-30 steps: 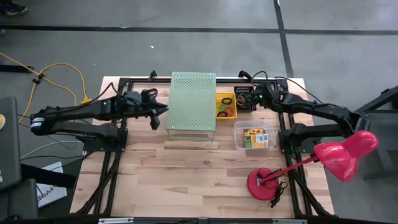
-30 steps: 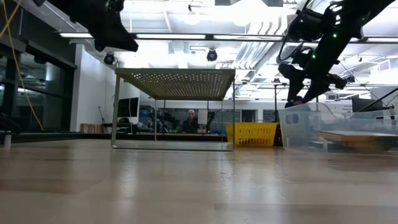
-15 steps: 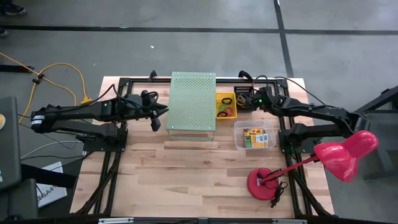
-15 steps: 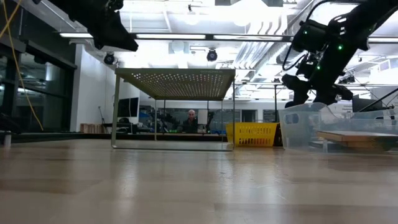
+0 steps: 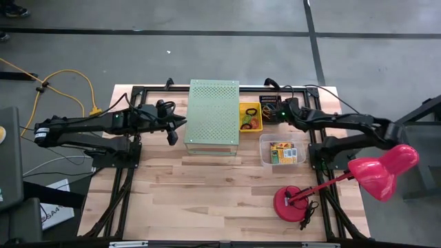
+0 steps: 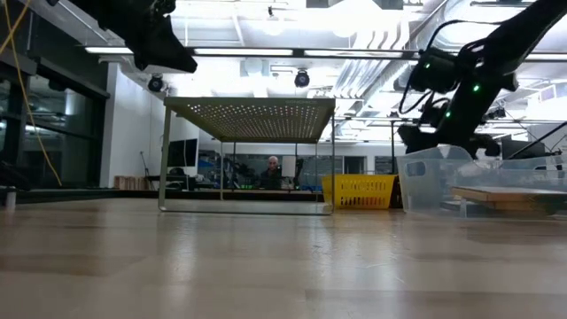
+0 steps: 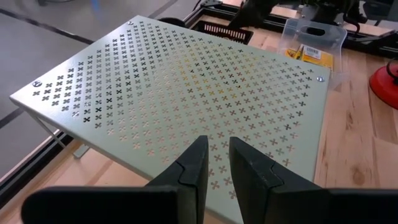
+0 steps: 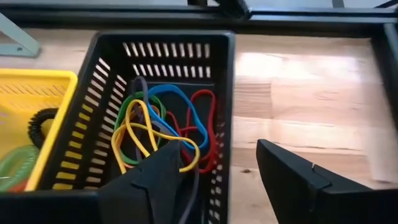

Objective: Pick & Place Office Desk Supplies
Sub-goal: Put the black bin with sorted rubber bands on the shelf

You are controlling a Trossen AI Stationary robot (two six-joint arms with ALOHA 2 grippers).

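From above, the right gripper [image 5: 275, 110] hangs over a black slotted basket [image 5: 270, 111] just beside the yellow basket [image 5: 250, 116]; the left gripper [image 5: 180, 122] waits beside the pale-green perforated box [image 5: 213, 114]. At table height, a clear tub [image 6: 443, 182] stands beside that yellow basket. The left wrist shows narrowly parted fingers [image 7: 194, 171], holding nothing. The right wrist shows half-open fingers [image 8: 298, 177] above tangled elastic bands [image 8: 165, 127]; best to descend straight, clearing the basket wall, and pinch one strand.

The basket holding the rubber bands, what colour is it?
Black, with slotted walls: the basket shows best in the right wrist view.
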